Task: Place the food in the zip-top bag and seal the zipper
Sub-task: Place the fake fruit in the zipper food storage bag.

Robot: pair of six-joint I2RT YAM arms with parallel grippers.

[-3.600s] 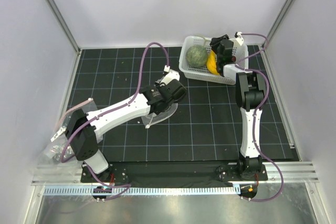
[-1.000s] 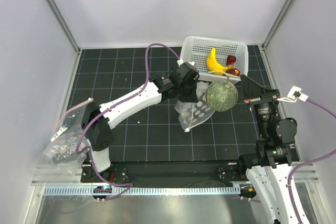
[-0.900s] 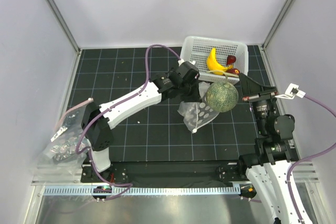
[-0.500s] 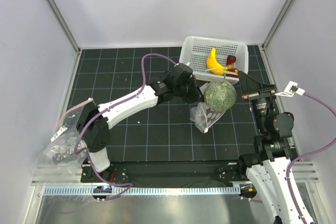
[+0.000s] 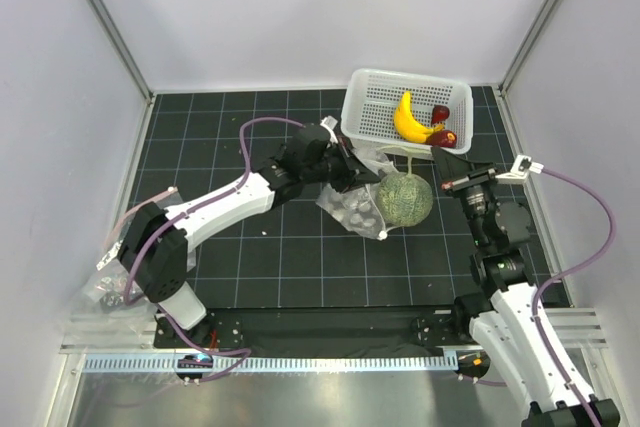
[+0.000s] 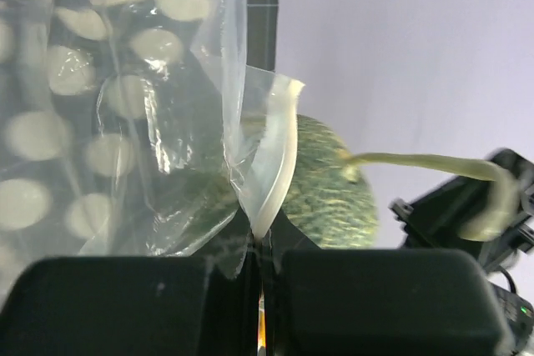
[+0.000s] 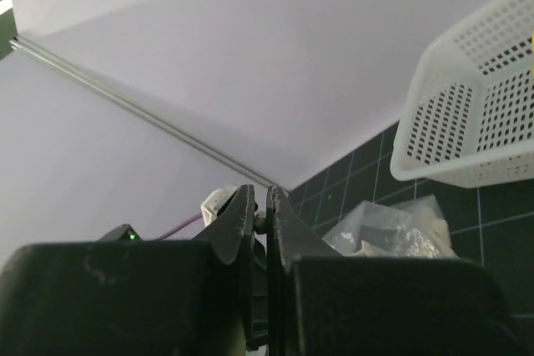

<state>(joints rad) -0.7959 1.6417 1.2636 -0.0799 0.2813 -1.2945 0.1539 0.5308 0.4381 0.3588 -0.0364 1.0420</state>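
Observation:
The grey-green netted melon (image 5: pixel 405 199) hangs by its pale stem (image 6: pixel 417 162), and my right gripper (image 5: pixel 447 165) is shut on that stem. The clear zip-top bag (image 5: pixel 350 205) lies right against the melon's left side. In the left wrist view the melon (image 6: pixel 329 189) shows partly through the film. My left gripper (image 6: pixel 260 243) is shut on the bag's pale zipper strip (image 6: pixel 275 164) at the mouth edge. I cannot tell whether the melon is inside the mouth. The yellow banana (image 5: pixel 405 119) and two dark-red fruits (image 5: pixel 441 113) lie in the white basket (image 5: pixel 365 107).
The basket stands at the back right, just behind the melon; its corner (image 7: pixel 467 122) shows in the right wrist view above the bag (image 7: pixel 392 231). A crumpled pile of clear plastic (image 5: pixel 110 277) sits at the near left corner. Grey walls enclose the black grid mat.
The melon has come out of the basket, toward the bag. My left gripper has pulled the bag to the right. The right arm has risen with the stem in its grip.

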